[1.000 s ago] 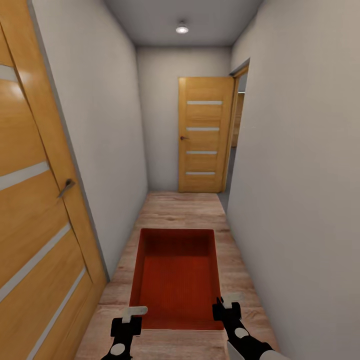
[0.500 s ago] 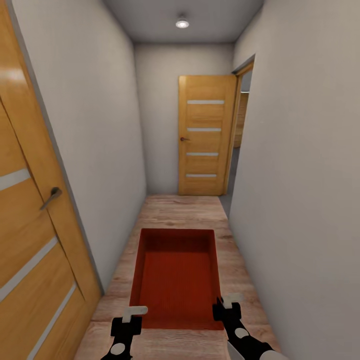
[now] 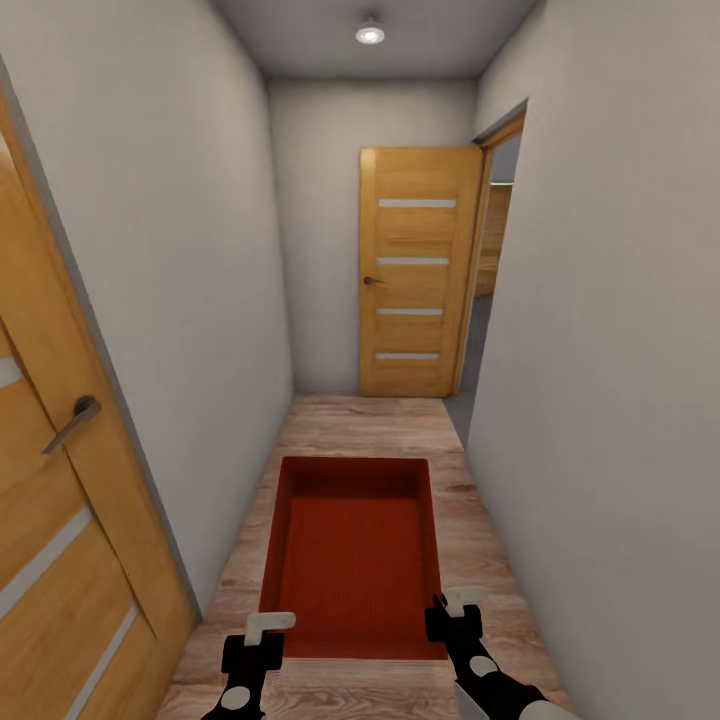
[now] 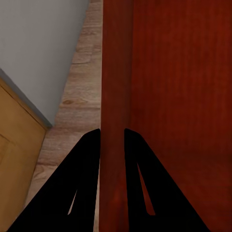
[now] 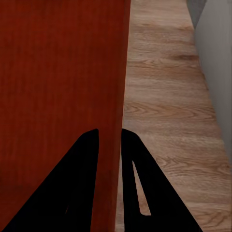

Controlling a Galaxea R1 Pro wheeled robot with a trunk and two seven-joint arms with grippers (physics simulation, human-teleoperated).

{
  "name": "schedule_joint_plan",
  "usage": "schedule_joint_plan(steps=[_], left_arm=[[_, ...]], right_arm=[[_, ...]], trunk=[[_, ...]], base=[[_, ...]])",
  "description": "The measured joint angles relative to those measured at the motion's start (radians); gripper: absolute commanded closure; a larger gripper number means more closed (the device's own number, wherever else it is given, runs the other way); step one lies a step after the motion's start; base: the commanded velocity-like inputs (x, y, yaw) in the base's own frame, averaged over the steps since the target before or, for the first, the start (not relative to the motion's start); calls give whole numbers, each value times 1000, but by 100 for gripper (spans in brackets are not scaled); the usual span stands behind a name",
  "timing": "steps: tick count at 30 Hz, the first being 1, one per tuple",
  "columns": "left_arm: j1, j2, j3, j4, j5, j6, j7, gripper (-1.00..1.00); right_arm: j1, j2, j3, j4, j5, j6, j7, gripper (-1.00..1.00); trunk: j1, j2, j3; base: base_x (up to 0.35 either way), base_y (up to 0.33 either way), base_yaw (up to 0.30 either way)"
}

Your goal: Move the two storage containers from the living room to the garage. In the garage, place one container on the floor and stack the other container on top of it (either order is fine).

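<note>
Gripping the orange-red storage container (image 3: 352, 560) from both sides, the two arms hold it out in front of the robot, above the wood plank floor (image 3: 350, 425) of a narrow hallway. The left gripper (image 3: 268, 625) sits at the near left corner of the bin, and in the left wrist view its two black fingers (image 4: 82, 179) stand one on each side of the thin left wall, clamped on it. The right gripper (image 3: 455, 603) sits at the near right corner; in the right wrist view its fingers (image 5: 79, 179) likewise straddle the right wall, closed on it. The bin is open-topped and its ribbed red bottom shows bare, with nothing lying in it; whether a second bin is nested beneath it cannot be told.

White-grey walls (image 3: 200, 250) run close on both sides. A wooden door (image 3: 60, 480) with pale stripes and a metal handle (image 3: 70, 423) stands near on the left. At the far end another wooden door (image 3: 418, 270) of the same kind stands beside an open doorway (image 3: 490, 270) in the right wall. A round ceiling light (image 3: 370, 34) glows on the grey ceiling.
</note>
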Motion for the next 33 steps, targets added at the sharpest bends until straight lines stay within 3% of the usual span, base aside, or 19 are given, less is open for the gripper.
schedule_joint_plan(steps=[33], left_arm=[[0,0,0,0,0,1,0,100]], right_arm=[[0,0,0,1,0,0,0,100]], trunk=[[0,0,0]], base=[[322,4,0]])
